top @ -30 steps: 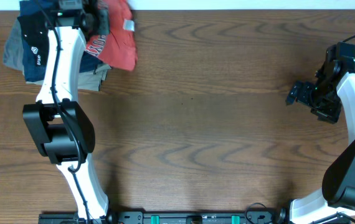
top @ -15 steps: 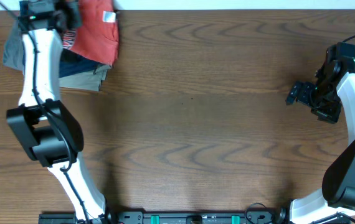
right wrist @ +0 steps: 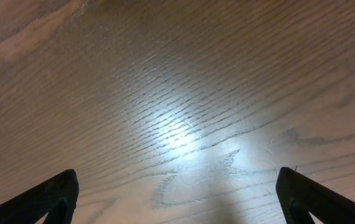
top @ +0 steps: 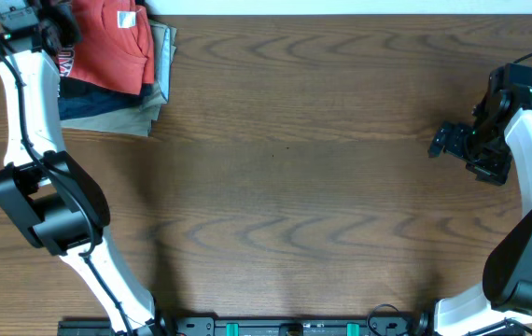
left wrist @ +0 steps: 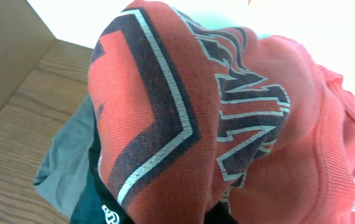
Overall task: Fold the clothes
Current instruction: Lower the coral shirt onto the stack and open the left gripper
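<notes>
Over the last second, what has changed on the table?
The left gripper swung left and slightly farther back, carrying the T-shirt along over the folded pile. The right gripper, open, and the pile stayed put.

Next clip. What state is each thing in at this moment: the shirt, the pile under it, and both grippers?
red T-shirt: folded, hanging from the left gripper over the pile.
pile of clothes: folded, stacked at the far left corner of the table.
left gripper: shut on the red T-shirt, fingers hidden by cloth.
right gripper: open, empty, over bare wood.
</notes>
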Robot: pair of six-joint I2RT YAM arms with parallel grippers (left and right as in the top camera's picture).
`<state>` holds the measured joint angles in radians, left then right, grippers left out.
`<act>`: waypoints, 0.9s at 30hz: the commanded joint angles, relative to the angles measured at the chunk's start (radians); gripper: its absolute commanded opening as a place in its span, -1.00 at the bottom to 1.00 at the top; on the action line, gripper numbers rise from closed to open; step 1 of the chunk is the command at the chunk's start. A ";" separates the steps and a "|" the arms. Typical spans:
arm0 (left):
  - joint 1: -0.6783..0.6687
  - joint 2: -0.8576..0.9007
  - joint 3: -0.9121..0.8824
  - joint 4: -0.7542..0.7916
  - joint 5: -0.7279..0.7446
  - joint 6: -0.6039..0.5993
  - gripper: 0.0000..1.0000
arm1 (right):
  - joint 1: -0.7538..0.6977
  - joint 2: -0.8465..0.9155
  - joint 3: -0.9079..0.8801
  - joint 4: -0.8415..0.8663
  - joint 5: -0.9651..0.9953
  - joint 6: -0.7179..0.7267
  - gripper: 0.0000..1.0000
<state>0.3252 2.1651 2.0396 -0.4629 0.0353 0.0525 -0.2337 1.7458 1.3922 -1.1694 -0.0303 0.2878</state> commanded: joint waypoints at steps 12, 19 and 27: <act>0.106 0.121 0.025 0.030 -0.163 -0.011 -0.31 | 0.001 -0.006 0.005 0.000 -0.003 0.003 0.99; 0.110 0.039 0.026 -0.053 -0.003 -0.197 -0.23 | 0.001 -0.006 0.005 -0.001 -0.003 0.003 0.99; 0.110 -0.135 0.026 -0.227 0.335 -0.320 0.40 | 0.001 -0.006 0.005 0.000 -0.003 0.003 0.98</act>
<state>0.4366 2.1403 2.0411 -0.6678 0.1898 -0.1913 -0.2337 1.7458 1.3918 -1.1694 -0.0303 0.2878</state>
